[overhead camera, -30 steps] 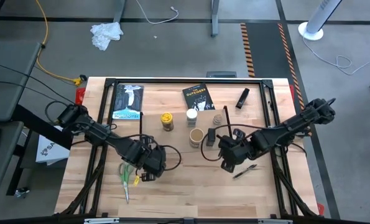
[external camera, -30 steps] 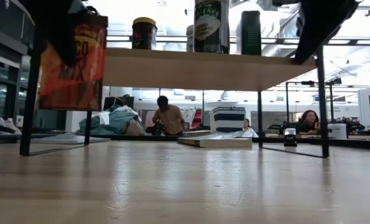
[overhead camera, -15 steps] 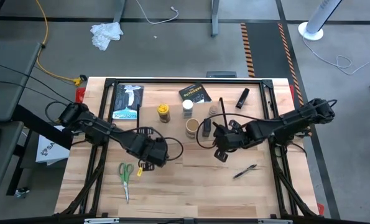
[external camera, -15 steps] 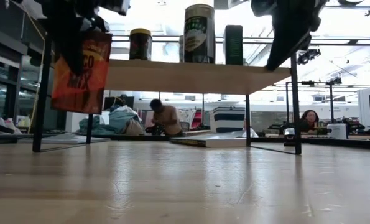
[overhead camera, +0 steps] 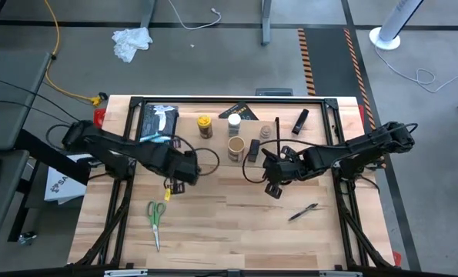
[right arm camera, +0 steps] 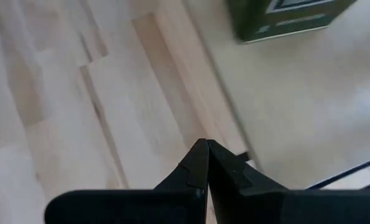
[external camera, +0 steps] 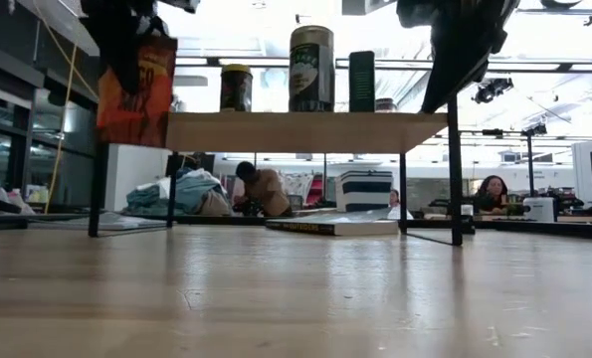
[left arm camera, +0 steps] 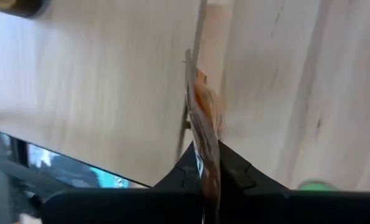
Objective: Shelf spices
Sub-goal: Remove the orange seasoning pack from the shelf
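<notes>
The shelf [overhead camera: 217, 151] stands on its thin black legs mid-table, and its top [external camera: 305, 129] carries the yellow-lidded jar [overhead camera: 205, 127], white-lidded jar [overhead camera: 234, 123], tan round jar [overhead camera: 235, 148], small black tin [overhead camera: 254, 151] and tiny brown jar [overhead camera: 267, 132]. My left gripper [overhead camera: 178, 173] is at the shelf's left near corner, shut on the orange-brown packet [external camera: 136, 89]. My right gripper [overhead camera: 270, 187] is shut at the shelf's right near corner, and a green tin [right arm camera: 284, 18] shows just beyond its tips. My left gripper pinches the packet's upper edge [left arm camera: 207, 163] between its two fingers from above. The packet hangs below them, clear of the table, beside the shelf's thin black leg [left arm camera: 194, 56]. My right gripper [right arm camera: 206, 144] slants down from the near right with its shut fingertips at the shelf top's near edge [right arm camera: 228, 127]. The tips hide the place of contact, so whether they press on it cannot be told.
Two books [overhead camera: 158, 123] [overhead camera: 240, 114] lie at the far side, partly under the shelf. A black marker [overhead camera: 300, 120] lies far right, a pen [overhead camera: 302, 211] near right, and green-handled scissors [overhead camera: 155, 214] near left. People sit in the room beyond.
The shelf with its jars has slid toward the table's far edge, staying upright. My left gripper has carried the hanging packet toward the far edge and slightly left, alongside the shelf's left end. My right gripper has moved toward the far edge and left with the shelf's right end.
</notes>
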`<state>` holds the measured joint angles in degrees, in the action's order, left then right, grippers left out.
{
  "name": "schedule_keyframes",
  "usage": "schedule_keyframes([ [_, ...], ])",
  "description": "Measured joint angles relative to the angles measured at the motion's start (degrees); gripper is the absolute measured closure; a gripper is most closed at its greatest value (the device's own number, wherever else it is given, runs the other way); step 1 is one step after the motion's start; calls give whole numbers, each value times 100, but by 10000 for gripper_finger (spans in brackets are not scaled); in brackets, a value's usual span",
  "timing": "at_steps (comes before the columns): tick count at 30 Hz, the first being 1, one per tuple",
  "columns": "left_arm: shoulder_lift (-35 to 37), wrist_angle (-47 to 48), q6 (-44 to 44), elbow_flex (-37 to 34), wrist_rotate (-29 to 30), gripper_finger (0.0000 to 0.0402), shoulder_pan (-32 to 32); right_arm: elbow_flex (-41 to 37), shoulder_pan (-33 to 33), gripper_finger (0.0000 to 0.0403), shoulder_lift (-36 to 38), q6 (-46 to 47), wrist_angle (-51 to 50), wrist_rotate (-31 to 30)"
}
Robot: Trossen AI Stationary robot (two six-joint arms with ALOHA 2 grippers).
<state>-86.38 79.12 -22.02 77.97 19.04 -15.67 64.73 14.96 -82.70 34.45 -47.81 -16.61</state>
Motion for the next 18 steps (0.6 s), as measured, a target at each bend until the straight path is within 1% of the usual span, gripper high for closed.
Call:
schedule_keyframes([
  [4,257,-144,-542,0,-568,397,-167,0,42,403,2,-123,145,296],
  [6,313,-320,-665,0,-892,395,-385,0,86,403,2,-195,236,437],
  [9,281,-706,-641,-25,-1213,393,-866,1,169,403,3,-256,296,650],
  [12,243,-701,-731,-315,-1227,392,-1356,2,247,403,4,-257,293,671],
  [14,239,-799,-1092,-658,-1118,391,-1582,2,271,403,4,-246,308,671],
  [16,241,-1172,-1383,-1039,-1080,391,-1731,2,275,403,4,-239,333,671],
  [18,237,-1601,-1466,-1402,-1085,391,-1820,2,268,403,4,-240,390,671],
])
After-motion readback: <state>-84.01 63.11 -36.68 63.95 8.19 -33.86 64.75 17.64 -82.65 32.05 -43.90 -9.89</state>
